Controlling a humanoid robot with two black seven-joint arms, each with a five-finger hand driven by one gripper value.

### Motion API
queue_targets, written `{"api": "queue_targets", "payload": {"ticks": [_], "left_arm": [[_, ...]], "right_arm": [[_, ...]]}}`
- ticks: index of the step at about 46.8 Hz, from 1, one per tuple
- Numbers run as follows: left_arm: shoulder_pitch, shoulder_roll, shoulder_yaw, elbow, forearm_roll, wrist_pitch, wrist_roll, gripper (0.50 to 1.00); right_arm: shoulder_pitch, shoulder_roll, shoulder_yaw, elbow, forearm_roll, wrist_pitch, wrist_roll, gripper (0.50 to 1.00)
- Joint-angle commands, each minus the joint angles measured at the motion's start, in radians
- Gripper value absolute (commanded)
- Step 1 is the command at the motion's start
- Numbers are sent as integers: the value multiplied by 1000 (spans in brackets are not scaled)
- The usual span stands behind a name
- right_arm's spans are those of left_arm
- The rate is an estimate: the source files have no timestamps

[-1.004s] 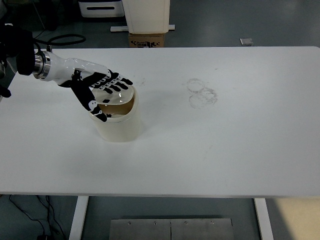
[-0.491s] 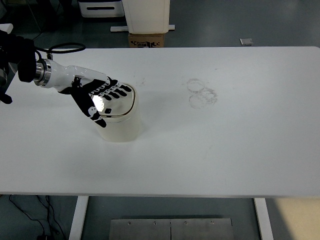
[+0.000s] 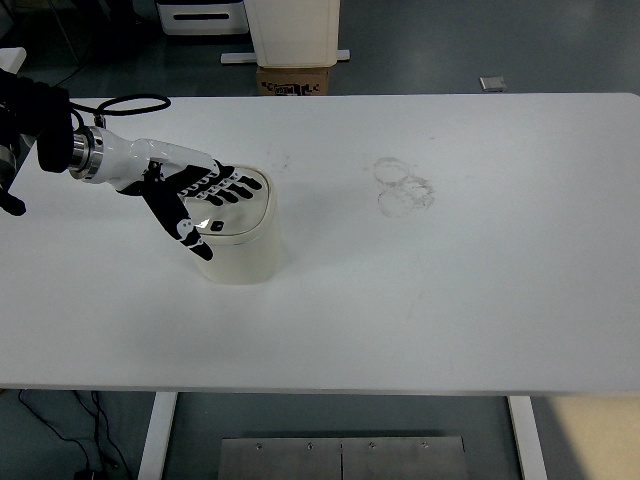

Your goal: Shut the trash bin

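Note:
A small cream trash bin (image 3: 240, 250) stands on the white table (image 3: 450, 270), left of centre. Its lid (image 3: 250, 205) lies flat and level on the rim, with no gap showing. My left hand (image 3: 205, 195) comes in from the left edge and rests flat on top of the lid, fingers spread and extended, thumb hanging over the bin's near left side. It grasps nothing. The right arm is out of view.
Faint ring marks (image 3: 402, 186) stain the table right of the bin. Beyond the far edge stand a cardboard box (image 3: 295, 78) and a white cabinet (image 3: 292, 30). A black cable (image 3: 130, 100) loops at the far left.
The lid was tilted up showing the bin's dark inside. My left hand has pressed it down, and it now lies flat on the rim.

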Motion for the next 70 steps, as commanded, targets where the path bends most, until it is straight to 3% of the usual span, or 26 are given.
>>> {"api": "queue_targets", "payload": {"ticks": [1,12,24,30,32,41,47,57,64,70], "left_arm": [[1,0,1,0,-1,0,0,1000],[-69,9,0,12,-2,0,0,1000],[-88,17,-11,27,-16,0,-3,1000],[-80,20,-92,44,-21,0,-13,1000],[-72,18,-134,49,-33,50,-19,1000],[-36,3,-241,176,-192,215,-171,1000],[15,-11,-243,280,-433,277,-254,1000],[101,-23,-247,392,-680,299,-363,1000],[178,-90,-299,549,-763,297,-458,1000],[266,-143,-391,632,-833,259,-461,1000]], "right_arm": [[0,0,0,0,1,0,0,991],[0,0,0,0,1,0,0,991],[0,0,0,0,1,0,0,991],[0,0,0,0,1,0,0,991],[0,0,0,0,1,0,0,991],[0,0,0,0,-1,0,0,991],[0,0,0,0,-1,0,0,991],[0,0,0,0,1,0,0,991],[0,0,0,0,1,0,0,991],[0,0,0,0,1,0,0,991]]}}
